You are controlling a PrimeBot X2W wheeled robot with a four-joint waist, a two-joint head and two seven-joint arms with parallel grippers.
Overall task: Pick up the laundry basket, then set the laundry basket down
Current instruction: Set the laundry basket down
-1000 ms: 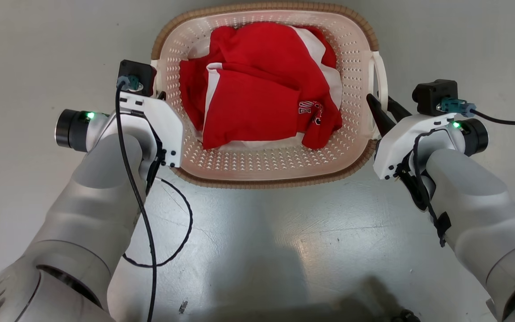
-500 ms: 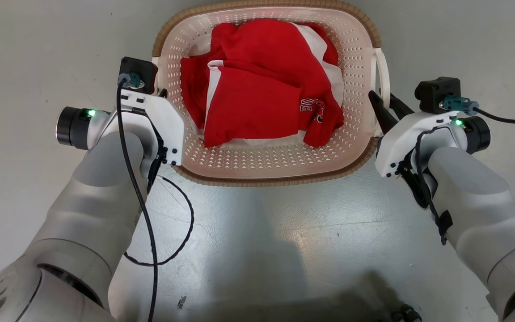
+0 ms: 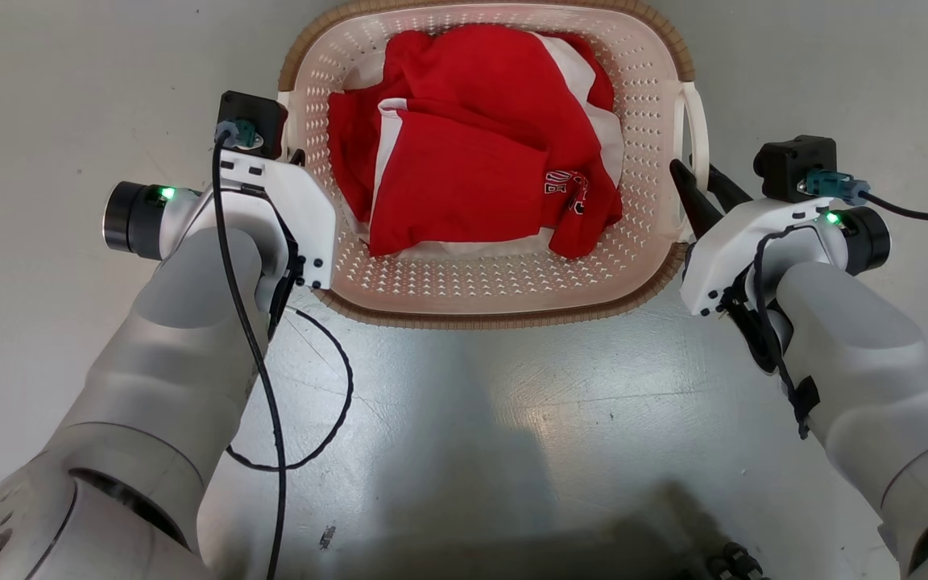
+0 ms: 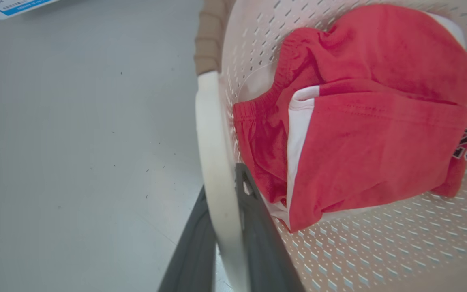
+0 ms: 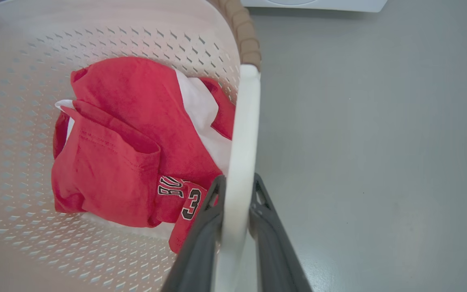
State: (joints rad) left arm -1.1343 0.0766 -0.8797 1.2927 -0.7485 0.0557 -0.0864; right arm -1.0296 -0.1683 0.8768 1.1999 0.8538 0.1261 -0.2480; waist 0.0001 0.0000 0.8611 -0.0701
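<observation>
The laundry basket (image 3: 496, 318) is cream-white and perforated with a brown woven-look rim. It is in front of me on the grey floor, with red and white clothes (image 3: 464, 145) inside. My left gripper (image 3: 291, 157) is at the basket's left side. In the left wrist view that gripper (image 4: 222, 180) is shut on the white loop handle (image 4: 211, 134), one dark finger on each side. My right gripper (image 3: 693, 173) is at the right side. In the right wrist view it (image 5: 237, 178) is likewise shut on the other white handle (image 5: 245, 113).
Bare grey floor lies all around the basket. A black cable (image 3: 335, 403) loops down from my left arm over the floor. A white appliance edge (image 5: 314, 4) shows beyond the basket. A white and blue label shows on its side at the far left.
The whole head view has shifted slightly upward, floor marks included. The basket looks a touch larger and both grippers keep their hold on the handles.
</observation>
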